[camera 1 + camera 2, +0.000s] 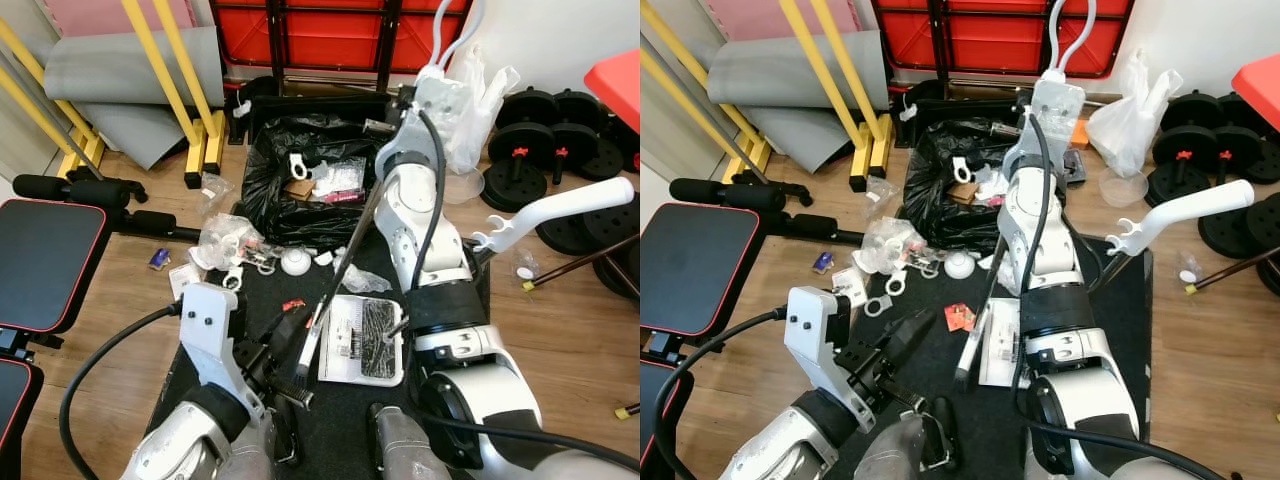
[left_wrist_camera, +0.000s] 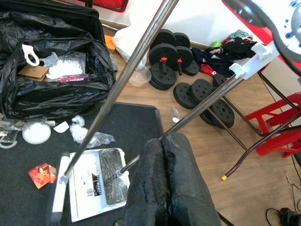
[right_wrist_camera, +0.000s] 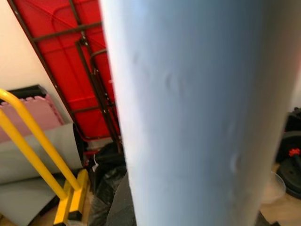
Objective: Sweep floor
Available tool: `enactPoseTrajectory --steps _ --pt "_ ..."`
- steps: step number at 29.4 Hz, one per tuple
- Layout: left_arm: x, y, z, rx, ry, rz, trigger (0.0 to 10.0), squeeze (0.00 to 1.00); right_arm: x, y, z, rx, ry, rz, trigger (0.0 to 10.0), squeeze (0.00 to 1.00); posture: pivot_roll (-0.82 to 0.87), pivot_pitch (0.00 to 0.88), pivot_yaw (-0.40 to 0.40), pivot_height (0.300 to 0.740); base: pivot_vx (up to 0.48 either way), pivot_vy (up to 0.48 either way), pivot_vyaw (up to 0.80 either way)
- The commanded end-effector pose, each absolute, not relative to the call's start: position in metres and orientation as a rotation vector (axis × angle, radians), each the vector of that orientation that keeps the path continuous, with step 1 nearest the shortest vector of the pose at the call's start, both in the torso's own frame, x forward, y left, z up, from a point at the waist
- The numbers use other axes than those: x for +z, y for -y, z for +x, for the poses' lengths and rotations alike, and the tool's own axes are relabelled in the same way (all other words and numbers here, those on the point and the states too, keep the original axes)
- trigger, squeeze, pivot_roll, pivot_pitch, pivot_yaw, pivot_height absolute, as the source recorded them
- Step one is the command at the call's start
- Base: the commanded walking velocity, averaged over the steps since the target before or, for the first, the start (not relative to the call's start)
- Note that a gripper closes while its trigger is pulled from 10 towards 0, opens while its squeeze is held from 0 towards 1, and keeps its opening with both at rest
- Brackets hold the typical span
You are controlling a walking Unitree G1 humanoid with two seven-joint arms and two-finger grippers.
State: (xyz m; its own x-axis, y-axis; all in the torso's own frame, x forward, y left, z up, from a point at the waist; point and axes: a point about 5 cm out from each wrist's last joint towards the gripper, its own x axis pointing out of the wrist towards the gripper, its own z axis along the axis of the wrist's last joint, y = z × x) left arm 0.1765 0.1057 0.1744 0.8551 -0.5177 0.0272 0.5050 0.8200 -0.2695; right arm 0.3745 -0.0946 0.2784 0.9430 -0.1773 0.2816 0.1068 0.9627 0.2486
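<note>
A broom stands tilted over a black mat (image 1: 250,312); its metal pole (image 1: 345,262) runs down to the brush head (image 1: 305,352). My right gripper (image 1: 392,118) is raised at the pole's top, shut on the pale handle (image 3: 188,108). Beside the brush lies a white dustpan (image 1: 362,340) holding dark debris, and its long pole ends in a white handle (image 1: 560,208). My left gripper (image 1: 283,366) hovers low just left of the brush head, fingers (image 2: 164,179) pressed together on nothing. Crumpled plastic (image 1: 225,240), a white lid (image 1: 295,262) and a red wrapper (image 1: 292,303) litter the floor.
An open black rubbish bag (image 1: 290,195) with scraps sits behind the mat. A black weight bench (image 1: 50,260) stands at left, yellow frame legs (image 1: 195,95) and grey rolled mats (image 1: 130,65) behind it. Weight plates (image 1: 540,135) and a white plastic bag (image 1: 480,100) crowd the right.
</note>
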Motion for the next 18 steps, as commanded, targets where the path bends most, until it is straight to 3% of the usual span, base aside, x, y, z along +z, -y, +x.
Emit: enactPoseTrajectory --steps 1,13,14,16,18 --pt "0.170 -0.106 0.175 -0.559 -0.071 -0.290 10.0 0.00 0.294 0.092 0.370 -0.125 0.373 0.270 10.0 0.00 -0.09 0.314 -0.008 0.740 0.000 0.000 0.00" --pt "0.167 -0.108 0.181 -0.545 -0.064 -0.290 10.0 0.00 0.304 0.081 0.365 0.033 0.309 0.284 10.0 0.00 -0.10 0.283 -0.012 0.740 0.000 0.000 0.00" --pt "0.167 -0.108 0.183 -0.537 -0.063 -0.295 10.0 0.00 0.306 0.082 0.366 0.065 0.283 0.223 10.0 0.00 -0.10 0.269 -0.014 0.740 0.000 0.000 0.00" --pt "0.165 -0.110 0.187 -0.522 -0.060 -0.298 10.0 0.00 0.310 0.080 0.364 0.284 0.268 0.225 10.0 0.00 -0.10 0.254 -0.017 0.740 0.000 0.000 0.00" --pt "0.164 -0.111 0.189 -0.513 -0.057 -0.292 10.0 0.00 0.311 0.080 0.360 0.385 0.290 0.252 10.0 0.00 -0.11 0.239 -0.019 0.740 0.000 0.000 0.00"
